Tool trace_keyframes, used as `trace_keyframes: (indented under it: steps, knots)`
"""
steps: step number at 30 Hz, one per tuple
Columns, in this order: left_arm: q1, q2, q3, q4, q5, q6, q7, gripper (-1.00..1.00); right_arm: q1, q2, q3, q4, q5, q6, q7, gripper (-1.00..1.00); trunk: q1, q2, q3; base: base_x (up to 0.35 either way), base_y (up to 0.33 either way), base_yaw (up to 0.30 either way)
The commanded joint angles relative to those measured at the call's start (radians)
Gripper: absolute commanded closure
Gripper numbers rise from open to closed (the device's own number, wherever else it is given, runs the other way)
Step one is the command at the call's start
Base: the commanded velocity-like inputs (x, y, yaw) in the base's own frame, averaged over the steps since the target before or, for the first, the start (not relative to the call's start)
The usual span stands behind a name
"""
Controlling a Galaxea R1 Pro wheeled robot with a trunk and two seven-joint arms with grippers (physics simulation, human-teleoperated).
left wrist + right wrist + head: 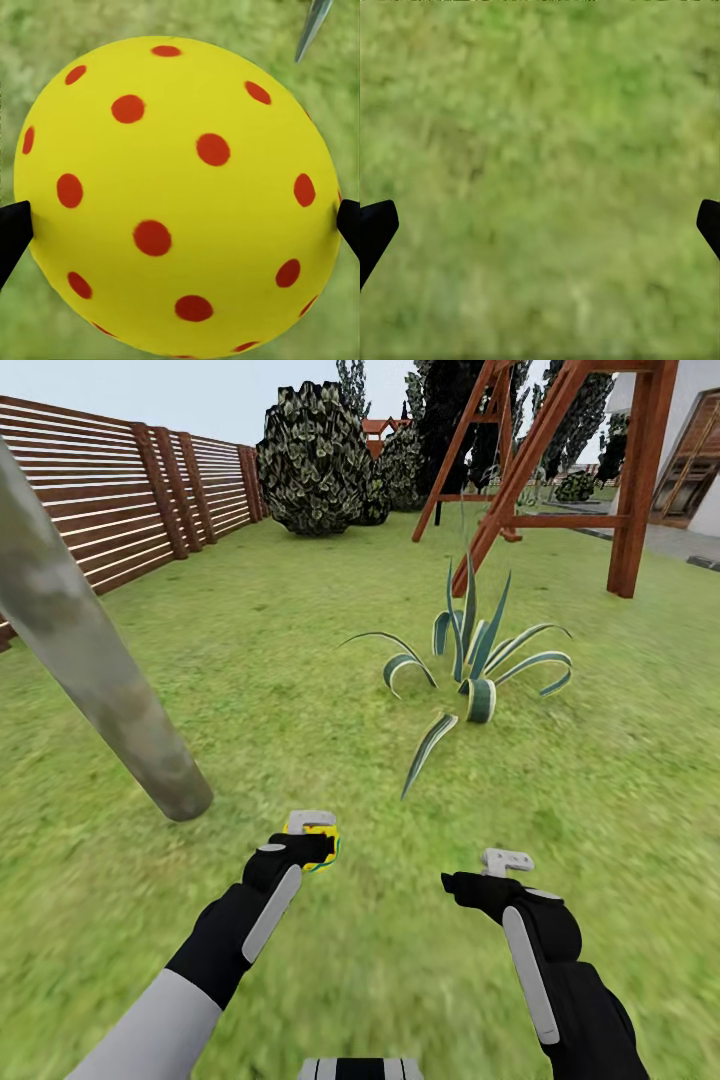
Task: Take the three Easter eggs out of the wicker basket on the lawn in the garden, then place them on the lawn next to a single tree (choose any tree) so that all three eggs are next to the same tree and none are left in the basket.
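— Green lawn (300, 690) all round; grey tree trunk (90, 680) leans close on the left, presumably the chosen drop spot.
— And the grippers?
— Left gripper (316, 840) clamps a yellow egg (176, 195) above grass; right gripper (500, 868) hangs parted, empty.

the lawn (300, 660) is mottled green grass all over; a leaning grey-green tree (90, 680) trunk roots into it, plus a striped plant (475, 660), dark bushes (315, 460), and a wooden swing frame (560, 470)
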Motion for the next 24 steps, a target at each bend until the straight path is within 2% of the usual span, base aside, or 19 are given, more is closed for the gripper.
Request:
trace_keyframes:
  steps: [1,15,24]
  knots:
    - [-0.001,0.000,-0.002,-0.001,0.010,0.002,0.009,1.00,-0.001,0.001,0.000,-0.001,-0.011,0.003,-0.009,-1.00,0.000,0.000,-0.001,0.154,0.000,0.000]
    - [0.000,0.000,-0.001,0.001,0.010,0.002,0.009,1.00,-0.001,0.001,-0.001,-0.001,-0.011,0.003,-0.009,-1.00,0.000,0.000,-0.001,0.275,0.000,0.000]
    - [0.000,0.000,-0.002,-0.001,0.012,0.002,0.009,1.00,-0.001,0.001,-0.001,-0.001,-0.011,0.003,-0.009,-1.00,0.000,0.000,-0.001,0.052,0.000,0.000]
